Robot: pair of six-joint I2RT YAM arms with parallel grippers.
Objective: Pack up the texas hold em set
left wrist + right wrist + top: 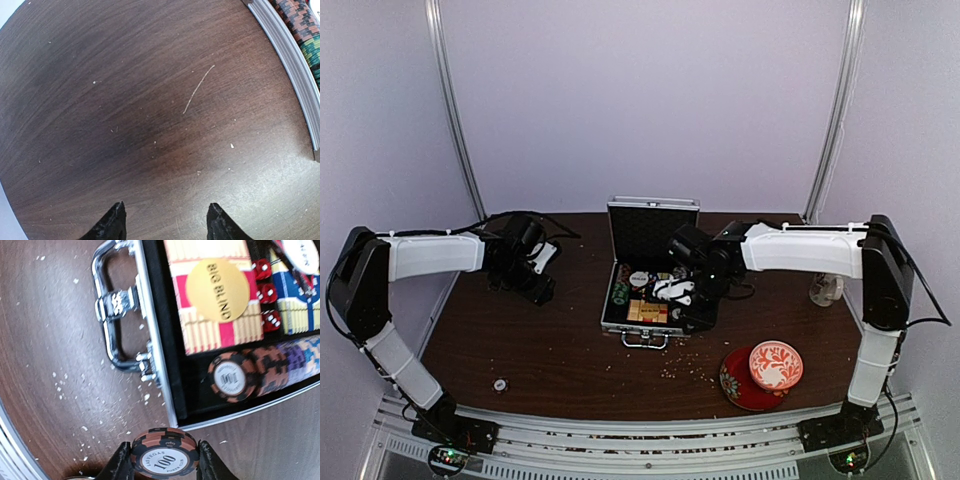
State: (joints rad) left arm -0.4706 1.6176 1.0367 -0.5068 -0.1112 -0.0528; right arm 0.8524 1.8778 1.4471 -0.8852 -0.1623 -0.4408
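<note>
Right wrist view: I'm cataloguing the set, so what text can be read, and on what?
"BIG BLIND": gold disc on the card box.
"LAS VEGAS", "100": chip in the right gripper.
"100", blurred: end chip in the case.
White disc, top edge: cut off, unreadable.

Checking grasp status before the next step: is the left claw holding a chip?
No, the left claw stands open, and only the wooden table shows between its tips.

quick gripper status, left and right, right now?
Left gripper: open, holding nothing, over the table.
Right gripper: closed on a poker chip, black-and-orange, marked 100.
</note>
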